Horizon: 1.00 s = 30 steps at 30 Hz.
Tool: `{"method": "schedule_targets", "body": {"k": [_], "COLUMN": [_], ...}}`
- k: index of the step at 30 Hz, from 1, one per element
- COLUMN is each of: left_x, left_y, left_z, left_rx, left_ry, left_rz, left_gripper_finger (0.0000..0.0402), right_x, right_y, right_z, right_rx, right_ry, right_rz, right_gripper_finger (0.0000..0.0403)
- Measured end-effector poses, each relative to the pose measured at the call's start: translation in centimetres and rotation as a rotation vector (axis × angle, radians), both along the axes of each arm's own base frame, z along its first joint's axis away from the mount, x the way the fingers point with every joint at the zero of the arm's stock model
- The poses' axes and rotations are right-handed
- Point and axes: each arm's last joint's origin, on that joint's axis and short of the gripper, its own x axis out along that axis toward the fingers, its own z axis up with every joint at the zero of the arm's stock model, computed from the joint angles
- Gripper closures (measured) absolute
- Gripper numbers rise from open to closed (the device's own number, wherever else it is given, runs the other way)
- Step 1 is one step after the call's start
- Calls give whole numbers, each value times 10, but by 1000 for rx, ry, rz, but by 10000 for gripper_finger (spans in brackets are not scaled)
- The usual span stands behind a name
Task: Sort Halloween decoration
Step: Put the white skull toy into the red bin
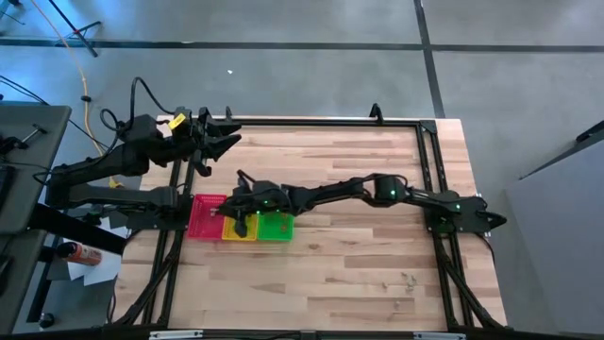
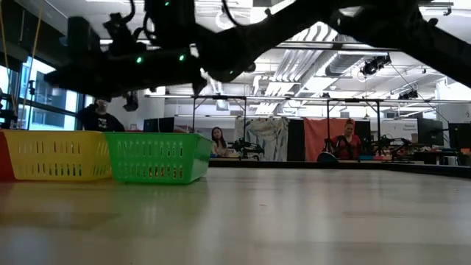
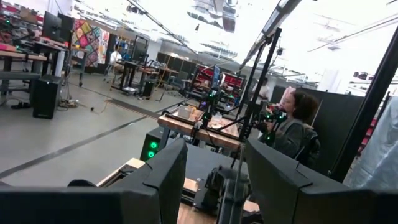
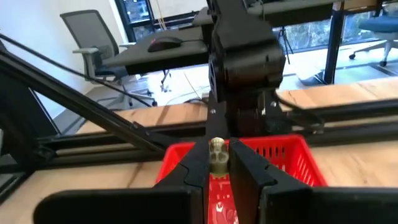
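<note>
Reaching across from the table's three o'clock side, the right gripper hangs above the row of trays left of the table's centre, its jaws narrowed onto a tiny pale grey trinket pinched between the fingertips. In the right wrist view the trinket sits over the far wall of the red tray. From above, the red tray, yellow tray and green tray stand touching, side by side. The left gripper waits near the table's eleven o'clock corner, well apart from the trays, jaws standing apart and holding nothing. People sit at benches in the room behind.
</note>
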Motion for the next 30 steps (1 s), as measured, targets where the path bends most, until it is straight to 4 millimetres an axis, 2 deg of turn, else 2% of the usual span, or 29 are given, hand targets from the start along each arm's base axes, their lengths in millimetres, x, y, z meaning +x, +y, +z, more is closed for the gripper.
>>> {"method": "schedule_targets", "body": {"k": [7, 10, 17, 30], "left_x": [0, 0, 0, 0], "left_y": [0, 0, 0, 1], "left_z": [0, 0, 0, 0], "left_rx": [-24, -24, -24, -28], "left_ry": [-5, -5, -6, -7], "left_rz": [-5, -5, -6, 19], "left_gripper_finger": [245, 245, 245, 245], "right_x": [9, 9, 9, 9], "right_y": [-4, -6, -7, -9], "right_z": [-34, -36, -38, -38], "right_rx": [48, 100, 101, 99], "right_ry": [39, 51, 62, 64], "right_rz": [-38, -74, -115, -70], "right_gripper_finger": [369, 369, 359, 219]}}
